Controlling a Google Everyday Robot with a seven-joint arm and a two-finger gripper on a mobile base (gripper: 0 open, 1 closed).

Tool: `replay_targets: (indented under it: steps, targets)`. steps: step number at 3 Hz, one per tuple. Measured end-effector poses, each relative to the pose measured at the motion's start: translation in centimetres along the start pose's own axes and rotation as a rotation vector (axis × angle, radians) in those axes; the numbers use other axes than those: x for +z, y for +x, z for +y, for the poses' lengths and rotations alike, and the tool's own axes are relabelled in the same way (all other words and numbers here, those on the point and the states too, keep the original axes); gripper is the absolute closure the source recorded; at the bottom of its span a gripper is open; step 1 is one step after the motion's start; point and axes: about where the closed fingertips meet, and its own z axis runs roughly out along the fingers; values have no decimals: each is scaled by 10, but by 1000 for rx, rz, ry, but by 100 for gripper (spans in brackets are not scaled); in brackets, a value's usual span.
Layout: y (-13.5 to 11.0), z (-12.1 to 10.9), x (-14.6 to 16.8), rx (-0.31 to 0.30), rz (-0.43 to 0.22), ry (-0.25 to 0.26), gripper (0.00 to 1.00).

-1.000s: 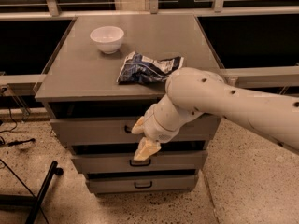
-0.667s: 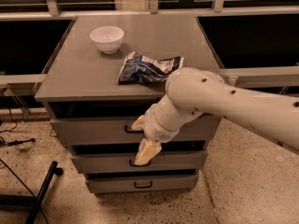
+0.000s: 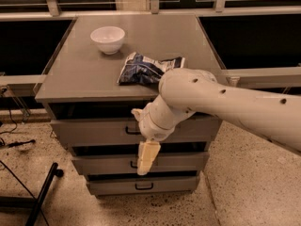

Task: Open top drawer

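Observation:
The top drawer (image 3: 89,132) is the uppermost of three grey fronts on the cabinet, under a dark gap below the cabinet top. Its small black bar handle (image 3: 131,130) shows only at its left end; my wrist covers the rest. My gripper (image 3: 141,136) hangs in front of that handle, at the end of the white arm coming in from the right. One cream finger (image 3: 137,113) sits above the handle and the other (image 3: 145,157) points down over the middle drawer. The fingers stand apart, so the gripper is open, with the handle roughly between them.
A white bowl (image 3: 107,39) and a crumpled blue-and-white snack bag (image 3: 143,68) lie on the cabinet top (image 3: 75,74). The middle drawer (image 3: 103,164) and bottom drawer (image 3: 117,185) sit below. A black stand leg (image 3: 42,192) crosses the speckled floor at left. Railings run behind.
The gripper has opened wider in front of the drawer fronts. The drawers, bowl and bag have not moved.

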Motion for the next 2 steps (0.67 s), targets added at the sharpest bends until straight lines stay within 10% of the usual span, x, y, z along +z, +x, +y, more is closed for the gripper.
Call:
replay_targets:
  steps: [2]
  targets:
    - [6,-15,19,13,33,2,34]
